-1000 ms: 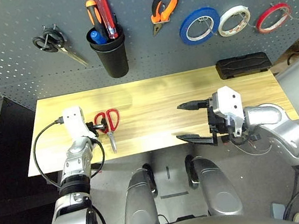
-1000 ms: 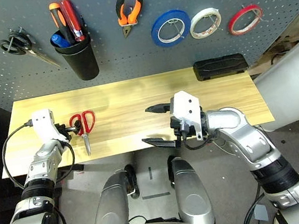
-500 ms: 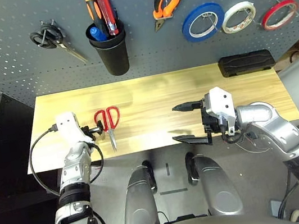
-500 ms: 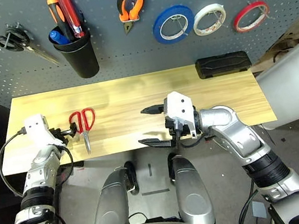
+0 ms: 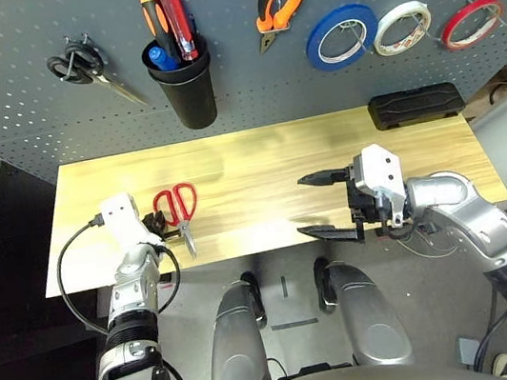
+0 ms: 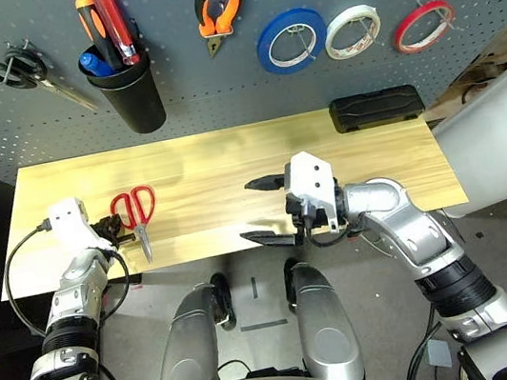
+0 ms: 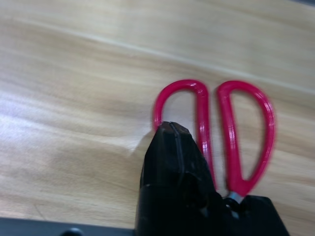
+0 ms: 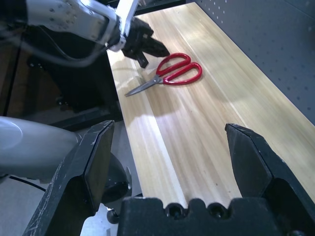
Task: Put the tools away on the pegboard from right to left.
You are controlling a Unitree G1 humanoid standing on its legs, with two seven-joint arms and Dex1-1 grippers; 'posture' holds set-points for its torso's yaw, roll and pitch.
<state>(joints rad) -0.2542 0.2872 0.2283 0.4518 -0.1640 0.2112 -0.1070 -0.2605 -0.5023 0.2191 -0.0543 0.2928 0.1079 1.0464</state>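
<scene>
- scissors with red handles and metal blades [image 5: 180, 211]: flat on the light wooden table [image 5: 250, 166], toward its left end; handle loops toward the board, blades toward the robot.
- left gripper, black fingers [image 7: 172, 124]: together, low at the scissors, their tips overlapping one handle loop; cannot tell whether any of the handle is pinched between them.
- right gripper, black fingers [image 8: 171, 125]: wide apart, nothing between them; over the right half of the table, well apart from the scissors.
- large dark grey perforated pegboard [image 5: 256, 83]: upright behind the table.
- thin red tape ring [image 5: 449, 29]: hung on a hook, rightmost of the three rings.
- white tape ring [image 5: 381, 39]: on the board, between the red ring and the thicker blue tape ring [image 5: 314, 48].
- pliers with orange and black handles [image 5: 270, 23]: on the board, handles up, left of the blue ring.
- black cylindrical cup [image 5: 191, 99]: mounted on the board; holds a red-handled screwdriver [image 5: 177, 17], an orange and black handle [image 5: 152, 15] and a blue-topped item [image 5: 162, 60].
- black-handled scissors [image 5: 83, 61]: on a hook, left of the cup.
- black oblong case [image 5: 416, 106]: on the table's far right, near the board.
</scene>
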